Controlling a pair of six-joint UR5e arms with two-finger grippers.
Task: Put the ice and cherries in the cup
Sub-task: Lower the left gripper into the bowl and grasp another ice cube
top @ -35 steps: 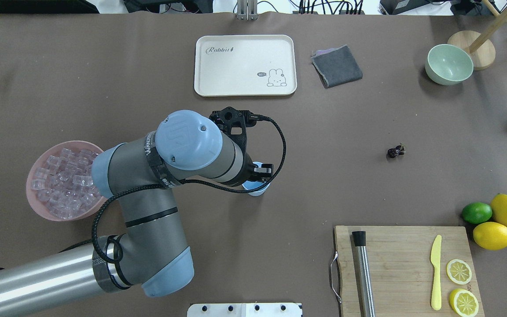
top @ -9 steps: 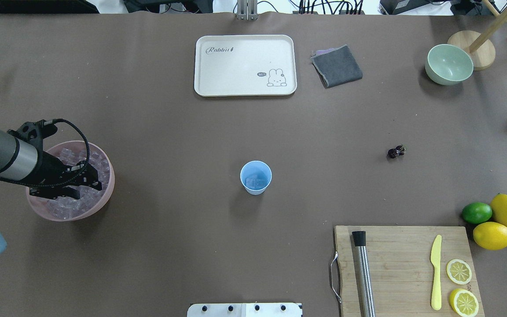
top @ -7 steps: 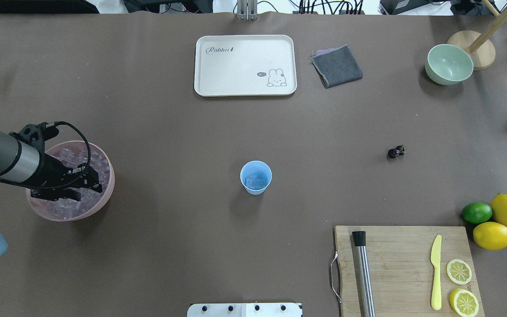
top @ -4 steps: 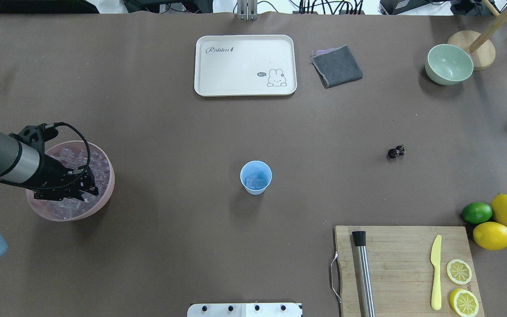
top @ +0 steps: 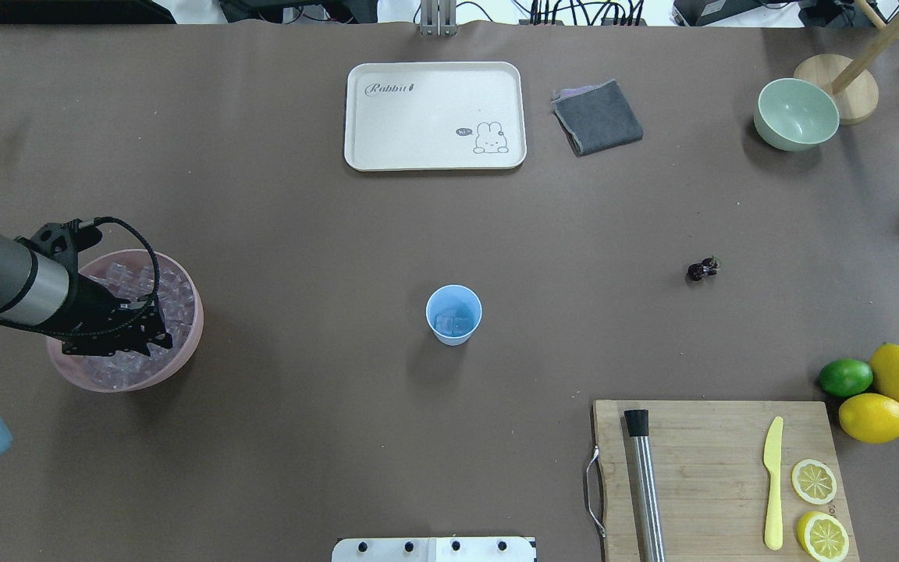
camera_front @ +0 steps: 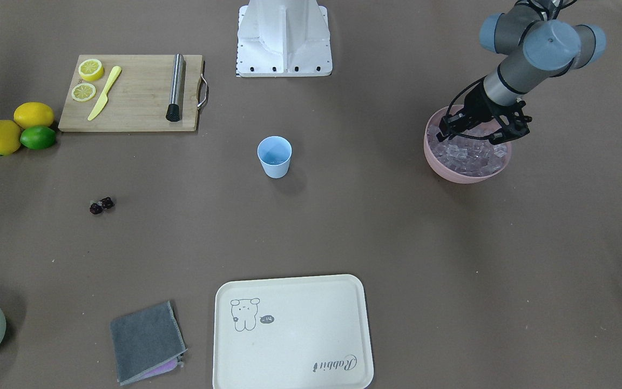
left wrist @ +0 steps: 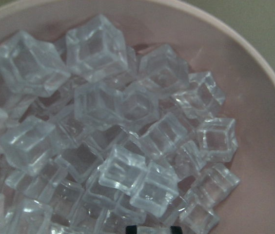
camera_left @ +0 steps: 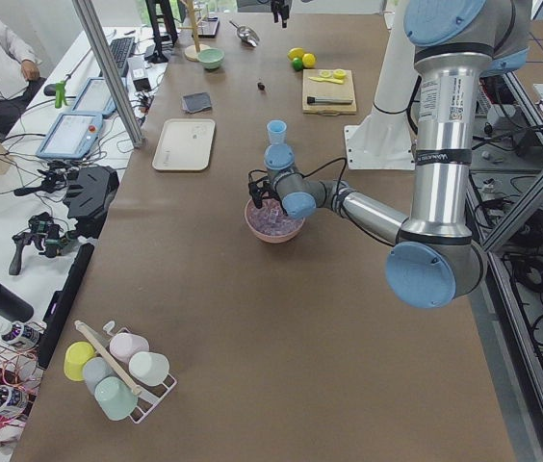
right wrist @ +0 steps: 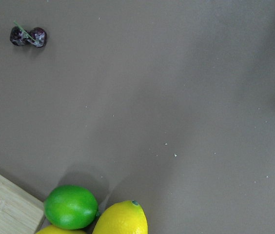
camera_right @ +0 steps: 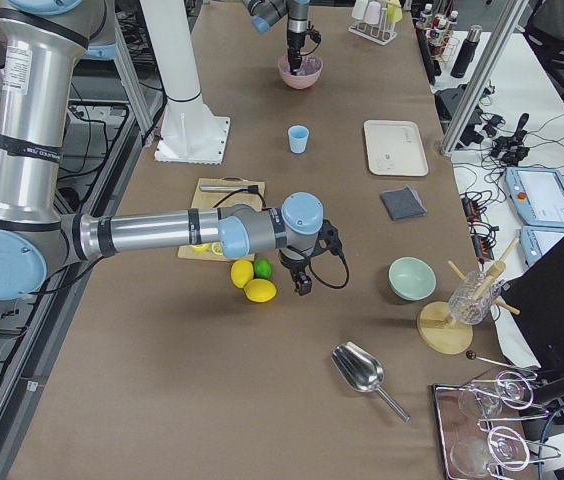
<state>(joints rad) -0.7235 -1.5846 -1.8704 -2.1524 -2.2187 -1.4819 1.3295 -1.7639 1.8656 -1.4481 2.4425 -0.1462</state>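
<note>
Only overhead: ice [top: 449,322] inside the cup [top: 453,339].

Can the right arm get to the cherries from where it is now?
Probably yes. The cherries lie alone on the bare table, near the right gripper, which hangs by the lemons; nothing stands between them.

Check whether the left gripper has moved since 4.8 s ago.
Yes. The left gripper left the cup and now sits leftward over the pink bowl of ice.
</note>
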